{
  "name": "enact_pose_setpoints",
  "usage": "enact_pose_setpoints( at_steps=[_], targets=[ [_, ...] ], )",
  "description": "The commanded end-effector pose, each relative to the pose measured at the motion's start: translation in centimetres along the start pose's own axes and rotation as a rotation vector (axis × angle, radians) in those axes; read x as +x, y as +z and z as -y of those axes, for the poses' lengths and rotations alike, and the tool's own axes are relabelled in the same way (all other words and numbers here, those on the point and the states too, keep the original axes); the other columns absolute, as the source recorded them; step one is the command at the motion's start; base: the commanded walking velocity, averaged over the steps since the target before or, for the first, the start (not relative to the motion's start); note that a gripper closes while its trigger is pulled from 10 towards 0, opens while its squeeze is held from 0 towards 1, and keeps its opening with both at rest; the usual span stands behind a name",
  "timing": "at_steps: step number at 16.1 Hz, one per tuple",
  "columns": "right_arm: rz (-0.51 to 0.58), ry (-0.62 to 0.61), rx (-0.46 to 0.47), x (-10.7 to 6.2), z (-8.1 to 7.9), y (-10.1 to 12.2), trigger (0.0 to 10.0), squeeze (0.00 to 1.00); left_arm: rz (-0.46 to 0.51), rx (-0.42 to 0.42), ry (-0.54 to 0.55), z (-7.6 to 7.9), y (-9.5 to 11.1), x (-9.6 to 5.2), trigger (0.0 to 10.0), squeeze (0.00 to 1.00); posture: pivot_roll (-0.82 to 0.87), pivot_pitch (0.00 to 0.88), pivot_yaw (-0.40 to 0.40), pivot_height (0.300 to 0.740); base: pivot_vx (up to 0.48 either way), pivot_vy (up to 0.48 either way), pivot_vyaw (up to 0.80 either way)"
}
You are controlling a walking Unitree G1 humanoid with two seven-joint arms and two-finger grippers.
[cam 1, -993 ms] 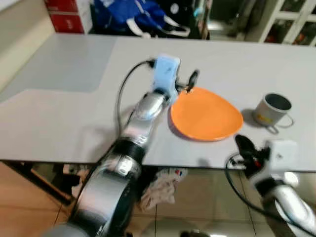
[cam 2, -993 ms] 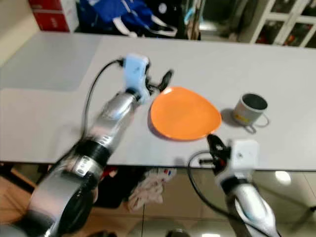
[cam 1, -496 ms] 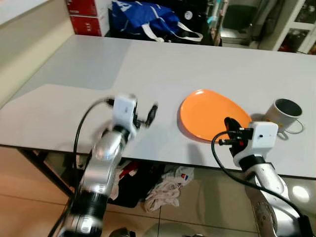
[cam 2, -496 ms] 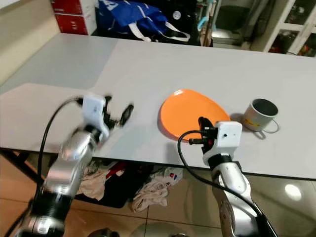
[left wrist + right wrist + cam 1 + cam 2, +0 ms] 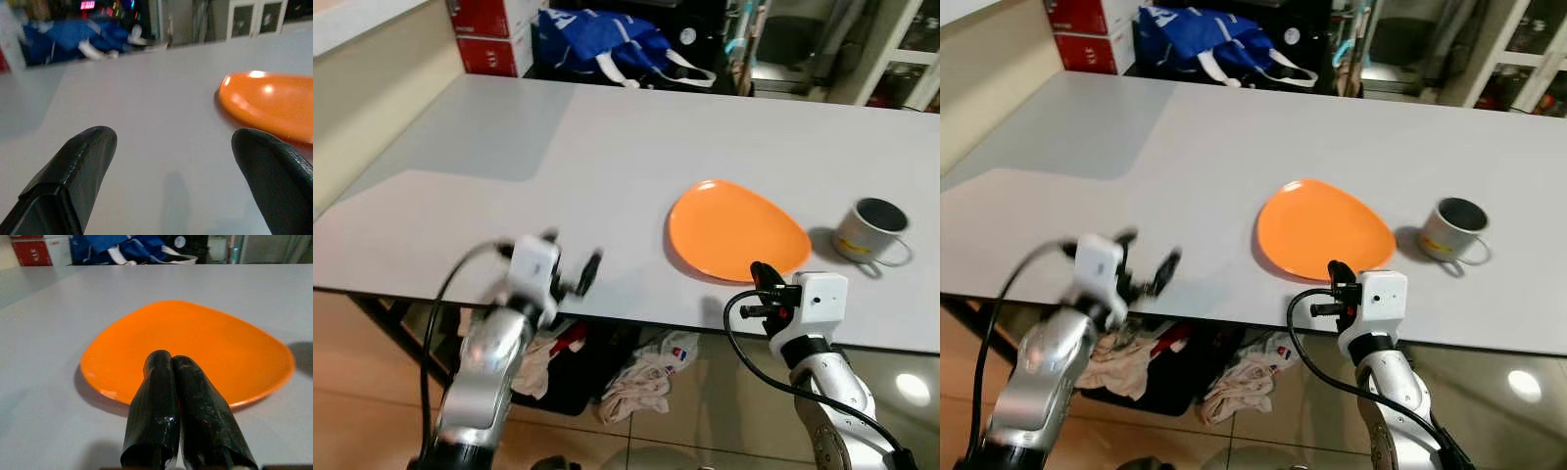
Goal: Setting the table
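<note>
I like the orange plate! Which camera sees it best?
The right wrist view: the orange plate looks big and whole behind the shut right gripper. Both eye views show it smaller on the table; the left wrist view catches one edge.

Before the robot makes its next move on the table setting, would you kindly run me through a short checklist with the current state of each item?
1. Orange plate lies flat on the table, free of both grippers: ok.
2. Grey mug stands upright to the right of the plate, apart from it: ok.
3. Right gripper is lined up with the plate's near rim, just short of it: ok.
4. Right gripper's fingers are pressed together and empty; they must open before any grasp of the plate: not ok.
5. Left gripper is open, empty, over bare table left of the plate: ok.
6. Whether cutlery is within reach: cannot tell.
</note>
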State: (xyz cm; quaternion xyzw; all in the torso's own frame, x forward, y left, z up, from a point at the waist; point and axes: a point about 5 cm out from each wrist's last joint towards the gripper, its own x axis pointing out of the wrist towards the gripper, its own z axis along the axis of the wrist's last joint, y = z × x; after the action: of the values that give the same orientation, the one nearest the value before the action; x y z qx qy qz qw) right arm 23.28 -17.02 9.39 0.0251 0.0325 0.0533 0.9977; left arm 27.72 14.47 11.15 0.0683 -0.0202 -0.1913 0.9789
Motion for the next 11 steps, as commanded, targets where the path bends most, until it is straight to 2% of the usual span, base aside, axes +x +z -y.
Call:
enact_pose_setpoints(
  at_steps=[1,3,6,7,10,11],
  targets=[
    [0.007,-0.007,-0.009,0.0,0.2,-0.1,10.0,0.00,-0.007,0.007,-0.003,0.4,-0.1,-0.1,10.0,0.00,-0.04,0.000,-0.008,0.740,0.000,0.000,0.00],
    [0.007,-0.016,-0.009,-0.1,0.5,-0.2,10.0,0.00,-0.013,-0.032,-0.007,1.3,0.2,0.0,10.0,0.00,-0.04,0.000,-0.015,0.740,0.000,0.000,0.00],
    [0.017,-0.016,-0.005,-0.1,0.6,0.1,10.0,0.00,-0.023,-0.067,-0.006,1.7,0.2,0.5,10.0,0.00,-0.04,0.000,-0.020,0.740,0.000,0.000,0.00],
    [0.021,-0.022,-0.001,-0.1,0.8,0.1,10.0,0.00,-0.025,-0.065,-0.007,1.8,0.3,0.7,10.0,0.00,-0.04,0.000,-0.017,0.740,0.000,0.465,0.00],
    [0.017,-0.038,0.010,0.0,0.9,0.0,10.0,0.00,-0.031,-0.078,-0.015,2.2,0.5,1.0,10.0,0.00,-0.05,0.000,-0.011,0.740,0.000,0.461,-0.68],
    [0.023,-0.043,0.009,0.0,0.9,0.1,10.0,0.00,-0.033,-0.080,-0.014,2.2,0.5,1.1,10.0,0.00,-0.05,0.000,-0.013,0.740,0.000,0.461,0.00]
  ],
)
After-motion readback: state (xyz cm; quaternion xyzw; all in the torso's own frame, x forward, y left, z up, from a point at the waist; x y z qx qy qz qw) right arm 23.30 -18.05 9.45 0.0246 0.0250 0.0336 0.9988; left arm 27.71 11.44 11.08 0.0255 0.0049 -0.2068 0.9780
